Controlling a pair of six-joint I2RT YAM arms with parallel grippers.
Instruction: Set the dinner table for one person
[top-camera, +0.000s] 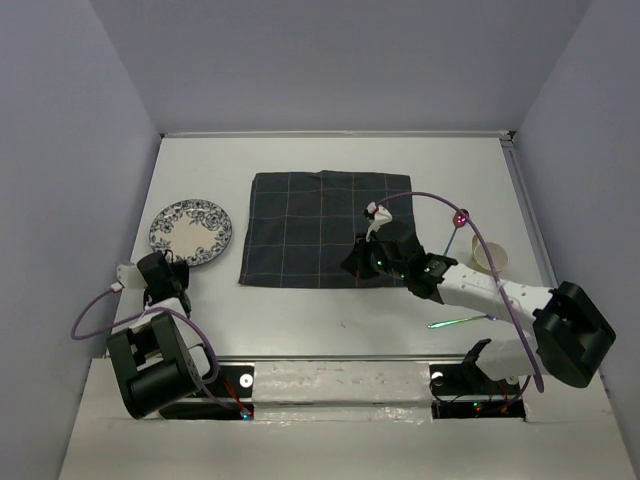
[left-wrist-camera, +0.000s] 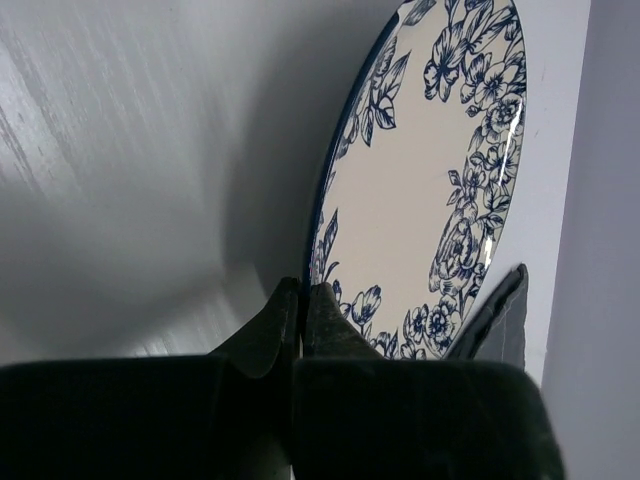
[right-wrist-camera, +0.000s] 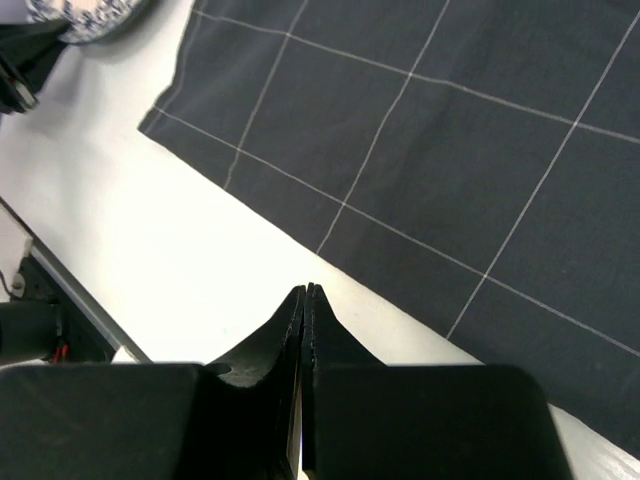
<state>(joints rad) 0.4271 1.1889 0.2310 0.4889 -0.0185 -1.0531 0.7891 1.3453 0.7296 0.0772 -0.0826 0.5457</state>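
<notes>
A flowered plate (top-camera: 190, 232) lies on the tabletop (top-camera: 300, 325) with its rim in the grip of the clenched left end effector (left-wrist-camera: 302, 300), left of the placemat (top-camera: 320, 228); the right end effector (right-wrist-camera: 303, 305), also clenched, is farther off.

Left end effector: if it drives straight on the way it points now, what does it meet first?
Most likely the round cream plate with blue floral rim: its near edge is already in the grip of the shut left end effector.
</notes>
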